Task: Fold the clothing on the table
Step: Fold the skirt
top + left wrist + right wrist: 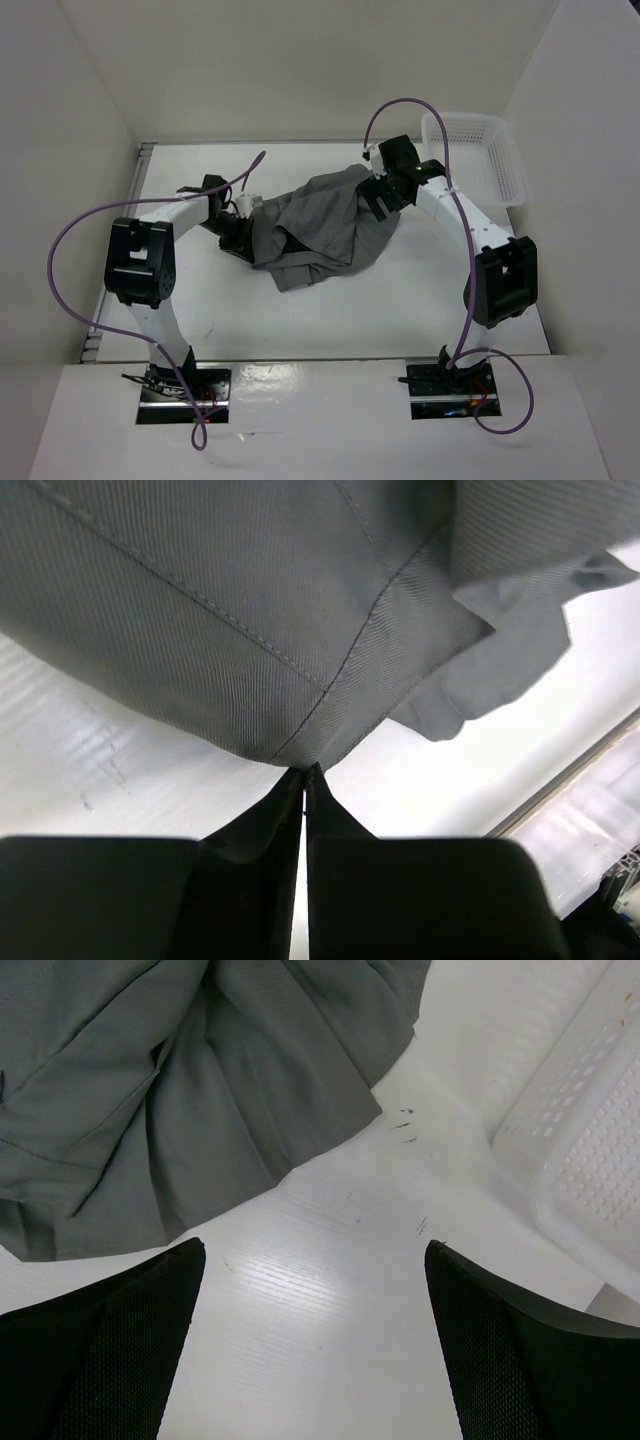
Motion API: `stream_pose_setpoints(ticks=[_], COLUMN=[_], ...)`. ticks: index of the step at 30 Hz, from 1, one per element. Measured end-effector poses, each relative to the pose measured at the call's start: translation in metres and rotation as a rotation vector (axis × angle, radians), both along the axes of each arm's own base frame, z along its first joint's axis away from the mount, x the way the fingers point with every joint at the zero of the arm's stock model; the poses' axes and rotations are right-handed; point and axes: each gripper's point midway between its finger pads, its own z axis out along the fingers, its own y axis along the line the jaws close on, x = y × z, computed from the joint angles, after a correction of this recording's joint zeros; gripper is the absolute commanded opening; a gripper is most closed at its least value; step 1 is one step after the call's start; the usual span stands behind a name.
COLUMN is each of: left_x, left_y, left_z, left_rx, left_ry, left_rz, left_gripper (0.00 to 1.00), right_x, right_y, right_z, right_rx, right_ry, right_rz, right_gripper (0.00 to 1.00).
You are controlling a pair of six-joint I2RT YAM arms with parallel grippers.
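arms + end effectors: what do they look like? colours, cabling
Both the left arm and right arm: white links, blocky black joint housings, a purple cable along each. The left end effector and right end effector: black, two tapered fingers, finely textured surfaces.

The top view is bright all over, with white walls and a white table. A soft dark shadow lies just under the near side of the clothing. In the left wrist view the clothing is sharp, and its tiny threads show. The left gripper below the clothing is black and fuzzy. In the right wrist view the table shines in pale stripes below the clothing. The right gripper looks dark. The basket, right of the clothing, looks washed out.
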Motion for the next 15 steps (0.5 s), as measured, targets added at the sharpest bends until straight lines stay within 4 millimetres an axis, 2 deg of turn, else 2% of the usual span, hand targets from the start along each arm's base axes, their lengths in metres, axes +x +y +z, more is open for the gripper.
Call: stream_pose_setpoints(ticks=[3,8,11,15], left_x=[0.004,0.008,0.032,0.082], left_y=[-0.005,-0.004,-0.002,0.002], left_z=[0.004,0.001,0.008,0.025], left_rx=[-0.029,-0.02,0.004,0.019], left_ry=[-0.014,-0.016,-0.066,-0.182], left_rz=[-0.011,-0.009,-0.004,0.013], left_gripper=[0.04,0.03,0.03,0.03], right_x=[0.0,0.001,0.0,-0.001], right_y=[-0.001,-0.002,-0.002,0.003], right_z=[0.0,0.0,0.0,0.0], right_rx=[-0.004,-0.01,-0.01,0.014], right_ry=[-0.002,-0.004,-0.003,0.01], right_rz=[-0.003,-0.007,-0.007,0.011], right_gripper=[0.94,0.94,0.93,0.93])
